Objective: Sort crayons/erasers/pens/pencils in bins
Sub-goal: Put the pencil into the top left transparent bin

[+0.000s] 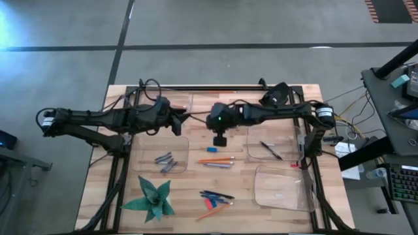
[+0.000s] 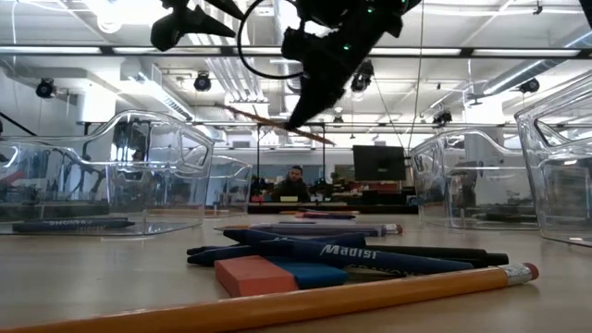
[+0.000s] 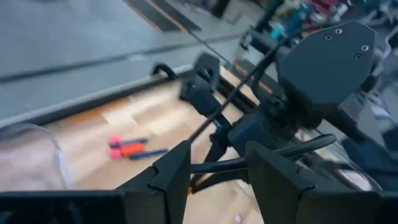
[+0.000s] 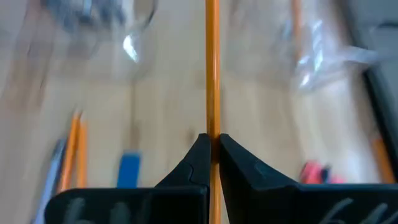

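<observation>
Right gripper (image 4: 212, 146) clenched on a pencil (image 4: 212, 68), held aloft mid-table; you'll next carry it to its bin (image 1: 175, 103). Left gripper (image 3: 217, 167) waits, released.

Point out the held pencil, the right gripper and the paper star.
held pencil (image 4: 212, 68): right wrist view, on its orange shaft.
right gripper (image 4: 212, 144): right wrist view, midway between fingertips clamped on the pencil.
paper star (image 1: 154, 198): high view, on its green middle.
</observation>
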Robot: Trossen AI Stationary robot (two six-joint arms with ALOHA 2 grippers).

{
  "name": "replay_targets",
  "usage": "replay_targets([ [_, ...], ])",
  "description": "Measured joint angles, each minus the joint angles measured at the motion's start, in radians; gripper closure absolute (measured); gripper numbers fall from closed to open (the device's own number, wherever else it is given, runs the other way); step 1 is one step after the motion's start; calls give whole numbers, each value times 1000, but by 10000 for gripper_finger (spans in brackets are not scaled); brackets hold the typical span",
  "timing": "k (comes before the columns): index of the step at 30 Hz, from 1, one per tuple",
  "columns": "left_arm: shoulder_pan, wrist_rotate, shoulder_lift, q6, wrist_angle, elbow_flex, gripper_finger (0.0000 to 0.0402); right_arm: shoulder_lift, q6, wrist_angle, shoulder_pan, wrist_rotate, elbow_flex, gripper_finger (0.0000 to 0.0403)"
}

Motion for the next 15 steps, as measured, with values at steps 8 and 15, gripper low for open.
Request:
replay_targets([
  [8,0,-71,-39,146,39,-3,261,9,-6,146,-116,1,4,393],
  [15,3,-195,-67,223,60,-8,261,0,-25,226,-214,-17,100,394],
])
